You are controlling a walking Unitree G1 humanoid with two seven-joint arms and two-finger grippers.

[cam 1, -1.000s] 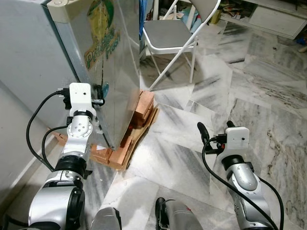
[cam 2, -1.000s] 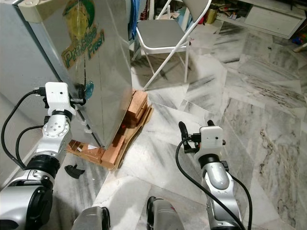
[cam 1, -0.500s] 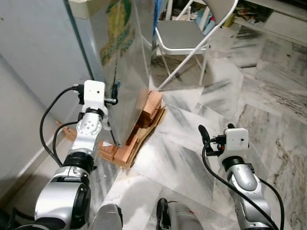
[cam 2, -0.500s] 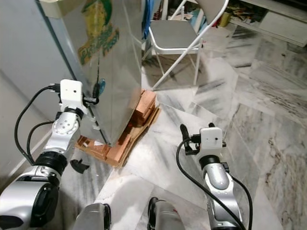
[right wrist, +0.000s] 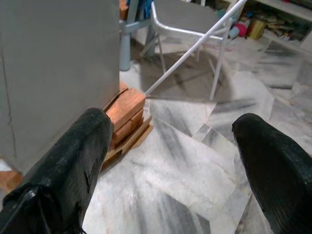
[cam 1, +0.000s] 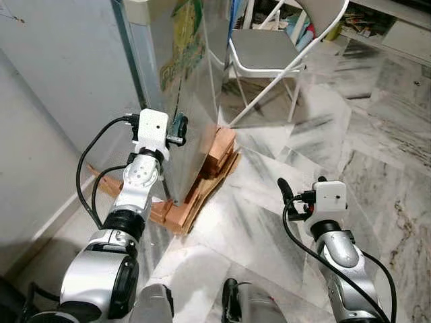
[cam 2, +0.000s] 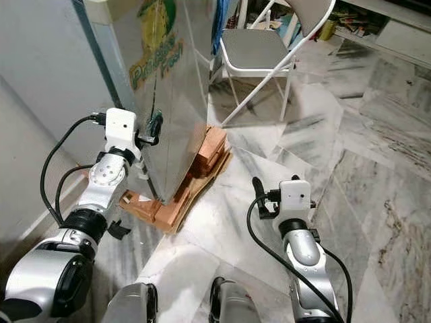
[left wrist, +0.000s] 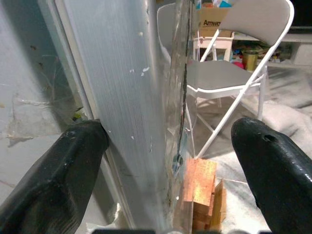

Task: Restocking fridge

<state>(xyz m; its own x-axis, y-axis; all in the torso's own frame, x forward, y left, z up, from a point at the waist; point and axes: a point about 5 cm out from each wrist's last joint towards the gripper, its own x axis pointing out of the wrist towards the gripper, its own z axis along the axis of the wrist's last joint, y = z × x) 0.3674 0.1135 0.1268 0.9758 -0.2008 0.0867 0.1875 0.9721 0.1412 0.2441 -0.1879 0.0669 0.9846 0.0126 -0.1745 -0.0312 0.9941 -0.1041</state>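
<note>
The step in hand looks like getting the fridge (cam 1: 182, 81) open — nothing has been stocked yet, and neither gripper carries an item. The fridge stands to the robot's left, propped on bricks (cam 1: 215, 151) and cardboard, with a grey folding chair (cam 1: 266, 50) beyond it.

The left gripper (left wrist: 170, 161) is raised to the fridge's front corner, its fingers spread wide and straddling the door's edge: one finger (left wrist: 73, 165) lies against the ribbed side strip, the other stands clear on the far side (no grip taken). Next, I judge, the fingers must hook behind that edge and pull outward.

The right gripper (right wrist: 165, 161) hangs low over the marble floor (cam 1: 350, 141), fingers wide apart, holding nothing.
</note>
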